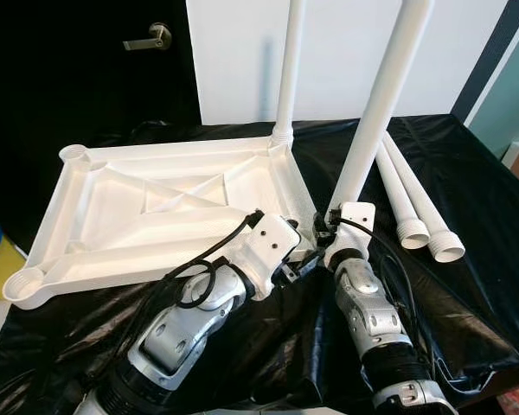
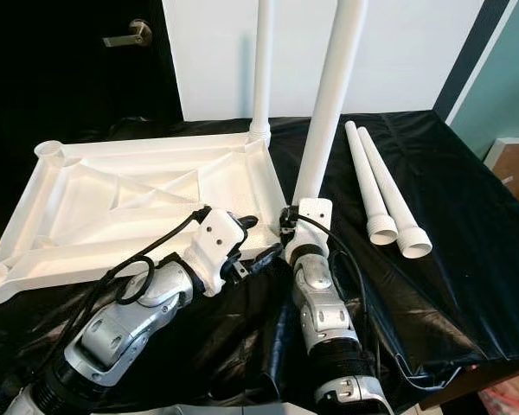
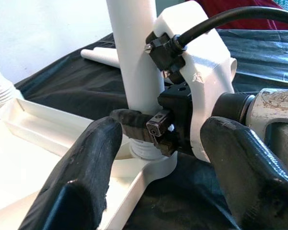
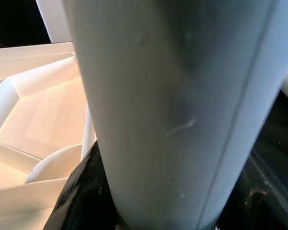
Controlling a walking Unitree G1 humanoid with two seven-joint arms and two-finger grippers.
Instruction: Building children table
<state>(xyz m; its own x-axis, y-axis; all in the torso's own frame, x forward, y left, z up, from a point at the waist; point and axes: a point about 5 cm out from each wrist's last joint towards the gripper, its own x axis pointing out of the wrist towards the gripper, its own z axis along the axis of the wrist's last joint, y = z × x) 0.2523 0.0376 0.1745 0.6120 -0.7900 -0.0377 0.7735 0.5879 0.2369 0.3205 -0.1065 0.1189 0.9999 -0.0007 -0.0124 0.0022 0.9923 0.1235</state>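
Right pincer (image 1: pixel 322 226) pinches the leg (image 1: pixel 376 112) at the tabletop (image 1: pixel 147 212) corner socket, left pincer (image 3: pixel 156 158) spread alongside; tilted entry risks cross-threading.

Two silver, ribbed metal arms end in white plastic wrist housings — the left end effector (image 1: pixel 304 264) and right end effector (image 1: pixel 327 232) each carry thick, matte black fingers (image 3: pixel 81 177). Black cables loop along both forearms — one clamped by a small screwed bracket.

Black plastic sheet (image 1: pixel 467 303); dark door's lever handle (image 1: pixel 149 36).
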